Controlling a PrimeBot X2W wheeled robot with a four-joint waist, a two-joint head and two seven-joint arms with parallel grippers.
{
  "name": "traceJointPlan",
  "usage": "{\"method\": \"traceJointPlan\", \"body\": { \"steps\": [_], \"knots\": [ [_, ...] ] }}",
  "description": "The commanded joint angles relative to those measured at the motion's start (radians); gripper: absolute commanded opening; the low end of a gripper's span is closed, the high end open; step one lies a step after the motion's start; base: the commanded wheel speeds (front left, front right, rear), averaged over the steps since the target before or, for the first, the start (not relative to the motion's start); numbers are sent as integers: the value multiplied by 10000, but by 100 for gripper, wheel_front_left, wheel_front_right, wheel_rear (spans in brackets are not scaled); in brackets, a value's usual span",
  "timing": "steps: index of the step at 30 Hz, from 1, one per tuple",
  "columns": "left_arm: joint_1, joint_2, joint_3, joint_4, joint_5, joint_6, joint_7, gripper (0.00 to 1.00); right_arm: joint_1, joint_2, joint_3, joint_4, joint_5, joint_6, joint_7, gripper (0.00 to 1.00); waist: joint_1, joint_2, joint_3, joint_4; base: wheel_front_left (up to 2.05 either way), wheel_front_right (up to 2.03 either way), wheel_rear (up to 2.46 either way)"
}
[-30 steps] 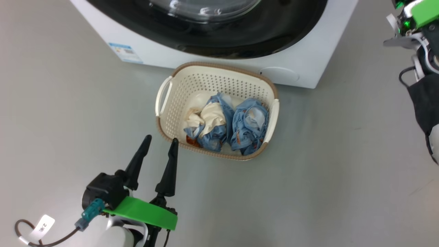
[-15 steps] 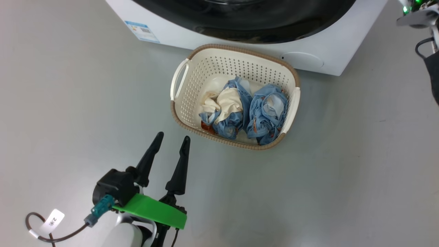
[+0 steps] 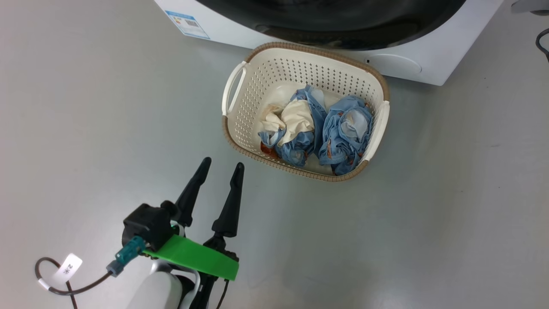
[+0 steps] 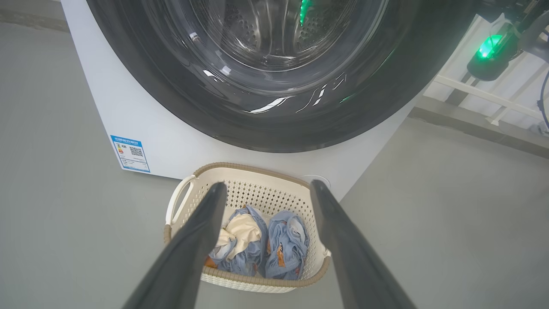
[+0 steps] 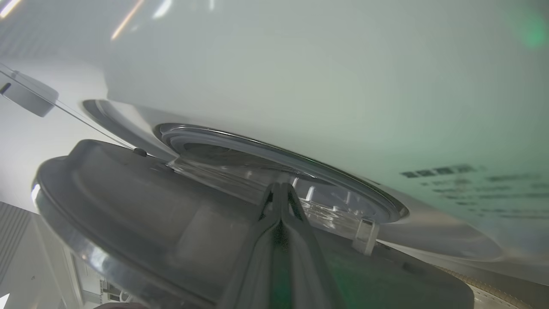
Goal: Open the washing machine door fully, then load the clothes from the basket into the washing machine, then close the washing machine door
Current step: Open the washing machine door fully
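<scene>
You have the cream basket [image 3: 274, 73] sitting upright just in front of the white washing machine [image 3: 433, 60], with crumpled blue and cream clothes [image 3: 343, 133] bunched inside it. The glossy black door [image 4: 193, 107] stands slightly ajar.

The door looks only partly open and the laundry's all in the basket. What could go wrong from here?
1. The right pincer is shut, its tips seemingly just pressing the inner side of the washing machine door, so it might slip off before the door is fully open.
2. The basket sits close by the washing machine, below the door; the open left pincer might drop some crumpled clothes on the floor lifting them.
</scene>
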Motion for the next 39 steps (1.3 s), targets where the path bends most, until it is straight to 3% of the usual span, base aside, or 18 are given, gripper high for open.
{"method": "traceJointPlan", "body": {
  "steps": [1, 39],
  "knots": [
    [-131, 173, 313, -216, -83, -16, -65, 100, 53, 373, 247, -297, 28, 17, 217, 0, 0, 0, -49, -17, 0, 0, 0],
    [958, 363, 721, -69, 655, -16, -65, 100, 4535, 1206, 2007, -3664, 662, 17, 1445, 0, 0, 0, -2308, -871, 0, 0, 0]
  ]
}}
